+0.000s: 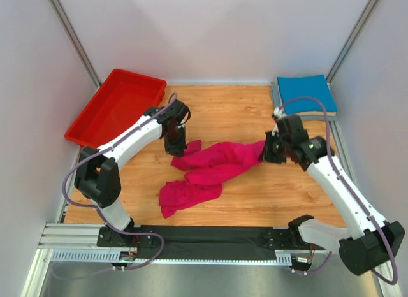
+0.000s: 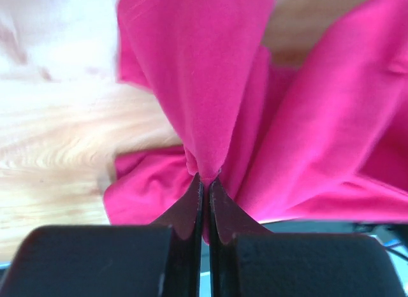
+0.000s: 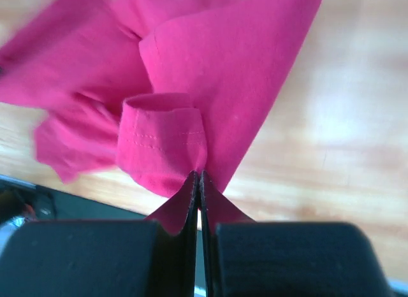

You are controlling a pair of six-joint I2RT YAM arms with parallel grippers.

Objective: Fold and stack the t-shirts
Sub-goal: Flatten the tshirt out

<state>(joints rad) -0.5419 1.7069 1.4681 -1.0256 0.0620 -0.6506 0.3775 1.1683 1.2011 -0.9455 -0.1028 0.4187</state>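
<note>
The magenta-pink t-shirt (image 1: 207, 169) lies crumpled across the middle of the wooden table. My left gripper (image 1: 176, 146) is shut on its upper left end, and the cloth (image 2: 191, 86) hangs from the closed jaws. My right gripper (image 1: 263, 152) is shut on its right end, where a stitched hem (image 3: 162, 141) bunches at the jaws. Both ends are lifted; the lower part sags onto the table. A folded bright blue t-shirt (image 1: 305, 93) lies at the back right on a folded grey one (image 1: 312, 115).
A red plastic bin (image 1: 118, 106) stands at the back left, close to my left arm. White walls enclose the table on three sides. A black strip (image 1: 210, 234) runs along the near edge between the arm bases.
</note>
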